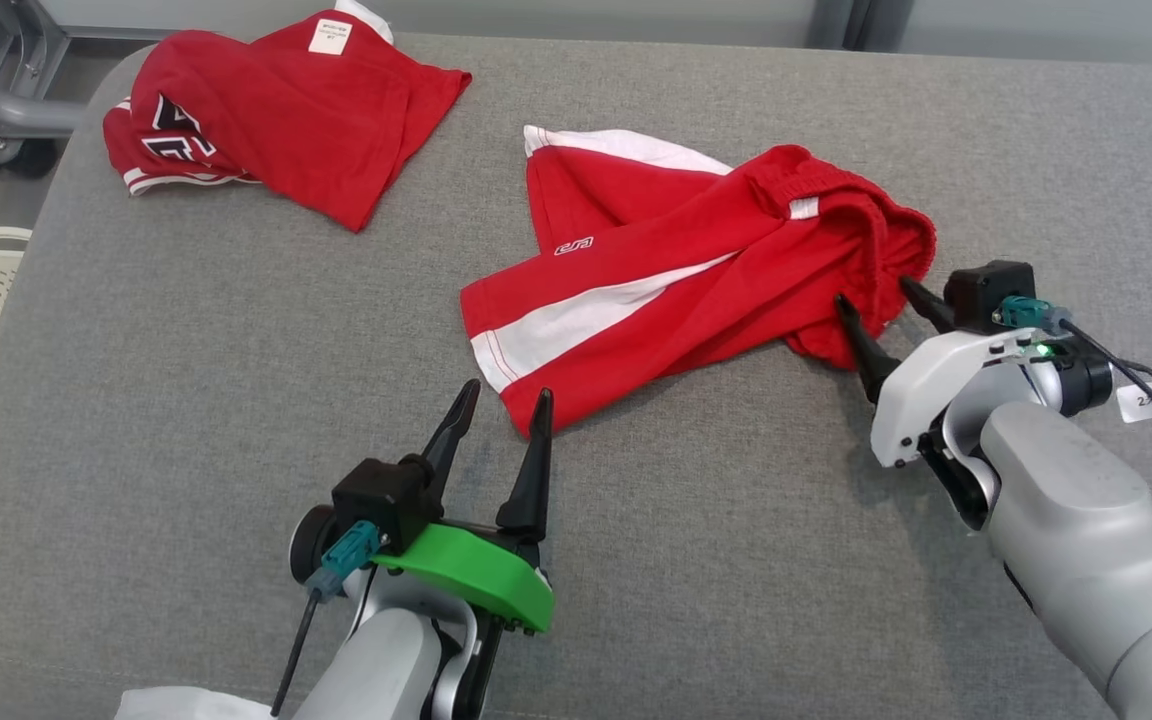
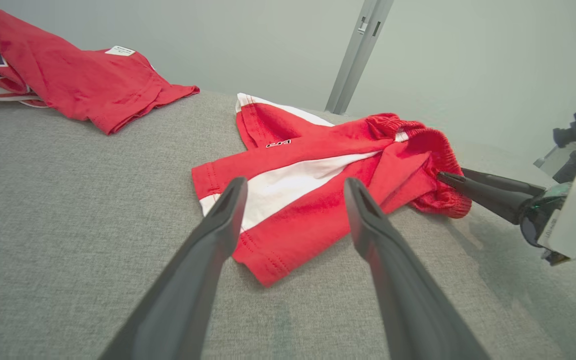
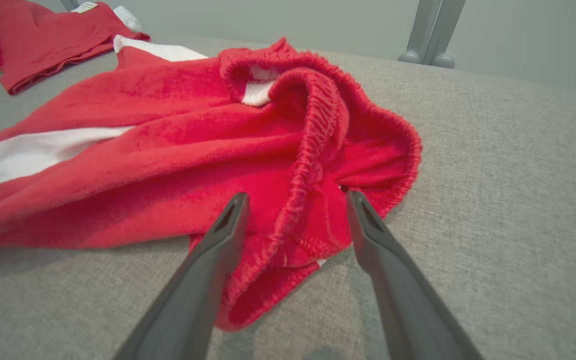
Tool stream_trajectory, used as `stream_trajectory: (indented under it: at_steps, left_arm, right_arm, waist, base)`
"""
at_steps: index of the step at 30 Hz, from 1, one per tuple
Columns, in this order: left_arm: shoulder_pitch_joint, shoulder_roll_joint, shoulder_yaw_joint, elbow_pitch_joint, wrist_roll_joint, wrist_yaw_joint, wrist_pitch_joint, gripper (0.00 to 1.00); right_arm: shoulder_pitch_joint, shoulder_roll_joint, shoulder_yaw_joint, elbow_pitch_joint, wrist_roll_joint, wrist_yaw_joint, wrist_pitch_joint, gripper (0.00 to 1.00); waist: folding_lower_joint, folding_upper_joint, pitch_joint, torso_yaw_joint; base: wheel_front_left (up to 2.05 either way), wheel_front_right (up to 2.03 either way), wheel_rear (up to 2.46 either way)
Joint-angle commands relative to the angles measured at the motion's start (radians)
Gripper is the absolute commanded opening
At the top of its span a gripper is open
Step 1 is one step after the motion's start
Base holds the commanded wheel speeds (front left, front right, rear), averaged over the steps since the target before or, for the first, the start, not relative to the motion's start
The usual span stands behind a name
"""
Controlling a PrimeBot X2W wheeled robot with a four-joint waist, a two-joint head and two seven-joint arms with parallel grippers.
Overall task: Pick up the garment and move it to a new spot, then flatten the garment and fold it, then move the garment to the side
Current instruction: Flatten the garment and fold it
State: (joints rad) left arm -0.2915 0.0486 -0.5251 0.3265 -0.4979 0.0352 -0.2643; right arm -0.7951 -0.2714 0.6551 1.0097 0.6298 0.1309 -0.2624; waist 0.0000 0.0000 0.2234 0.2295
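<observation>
The crumpled red shorts with white stripes [image 1: 676, 290] are lying on the soft grey table [image 1: 236, 400]. A red shirt [image 1: 286, 120] is sitting well away behind them, to the left. The right gripper [image 1: 873, 290] is reaching in at the shorts' stretchy waistband [image 3: 313, 130]. Its jaws are standing wide with the bunched edge between them, not pinching. The left gripper [image 1: 507, 392] is waiting just beside the shorts' near leg corner [image 2: 268, 270], jaws wide too and holding nothing. The picking-up step looks to be just starting. Next, I think just the right gripper is going to need to close on the cloth.
</observation>
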Motion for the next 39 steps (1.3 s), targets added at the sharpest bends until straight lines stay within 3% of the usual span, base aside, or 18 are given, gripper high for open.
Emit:
stream_trajectory:
  at_steps: [1,3,4,5,6,7,8,9,14,18,22,24,31,35,39]
  left_arm:
    - [0.013,0.003,-0.002,0.002,-0.002,-0.004,0.0,1.0]
    - [0.012,0.003,-0.004,0.003,-0.003,-0.004,0.0,1.0]
    - [0.012,0.003,-0.005,0.004,-0.003,-0.003,0.0,1.0]
    - [0.012,0.003,-0.006,0.005,-0.004,-0.003,0.0,1.0]
    - [0.012,0.003,-0.006,0.005,-0.004,-0.003,0.0,1.0]
    - [0.011,0.003,-0.007,0.007,-0.005,-0.002,0.0,1.0]
    - [0.011,0.003,-0.006,0.008,-0.006,-0.001,0.0,1.0]
    - [0.012,0.003,-0.006,0.009,-0.006,0.0,0.0,1.0]
    - [0.021,0.003,0.006,0.01,-0.002,0.005,0.0,1.0]
    - [0.029,0.003,0.019,0.009,0.001,0.005,0.0,1.0]
    - [0.036,0.003,0.031,0.01,0.008,0.003,0.0,1.0]
    - [0.04,0.003,0.042,0.011,0.013,0.001,0.0,1.0]
    - [0.053,0.003,0.069,0.014,0.03,-0.006,0.0,1.0]
    - [0.055,0.003,0.084,0.013,0.037,-0.008,0.0,1.0]
    - [0.052,0.004,0.091,0.019,0.045,-0.016,0.0,1.0]
  right_arm:
    - [-0.01,0.022,-0.01,0.039,-0.008,0.0,0.004,1.0]
    - [-0.014,0.046,-0.016,0.077,-0.005,0.0,0.009,1.0]
    - [-0.015,0.056,-0.016,0.092,-0.003,0.0,0.012,0.79]
    - [-0.017,0.063,-0.015,0.102,-0.002,0.0,0.011,0.47]
    - [-0.017,0.063,-0.015,0.102,-0.002,0.0,0.011,0.47]
    - [-0.019,0.069,-0.013,0.109,-0.001,0.0,0.01,0.37]
    - [-0.019,0.077,-0.013,0.111,0.004,0.0,0.009,0.15]
    - [-0.017,0.084,-0.012,0.107,0.011,0.0,0.008,0.0]
    - [0.018,0.081,-0.011,0.017,0.092,0.0,0.005,0.0]
    - [0.069,0.049,0.0,-0.149,0.198,0.0,0.016,0.0]
    - [0.147,-0.018,-0.003,-0.363,0.316,0.0,0.042,0.0]
    - [0.213,-0.076,-0.028,-0.532,0.393,0.0,0.058,0.0]
    - [0.406,-0.2,-0.128,-0.849,0.491,0.0,0.114,0.0]
    - [0.543,-0.231,-0.215,-0.89,0.493,0.0,0.14,0.0]
    - [0.619,-0.204,-0.312,-0.836,0.468,0.0,0.133,0.0]
  waist:
    - [0.0,0.0,-0.001,0.003]
    - [0.0,0.0,-0.002,0.005]
    - [0.0,0.0,-0.002,0.005]
    - [0.0,0.0,-0.003,0.005]
    - [0.0,0.0,-0.003,0.005]
    - [0.0,0.0,-0.003,0.006]
    - [0.0,0.0,-0.004,0.005]
    - [0.0,0.0,-0.005,0.004]
    - [0.0,0.0,-0.014,-0.014]
    - [0.0,0.0,-0.026,-0.04]
    - [0.0,0.0,-0.04,-0.07]
    - [0.0,0.0,-0.05,-0.093]
    - [0.0,0.0,-0.071,-0.142]
    - [0.0,0.0,-0.074,-0.164]
    - [0.0,0.0,-0.067,-0.188]
  base:
    - [0.0,0.0,0.0]
    - [0.0,0.0,0.0]
    - [0.0,0.0,0.0]
    - [0.0,0.0,0.0]
    - [0.0,0.0,0.0]
    - [0.0,0.0,0.0]
    - [0.0,0.0,0.0]
    - [0.0,0.0,0.0]
    - [0.0,0.0,0.0]
    - [0.0,0.0,0.0]
    - [0.0,0.0,0.0]
    - [0.0,0.0,0.0]
    - [0.0,0.0,0.0]
    - [0.0,0.0,0.0]
    - [0.0,0.0,0.0]
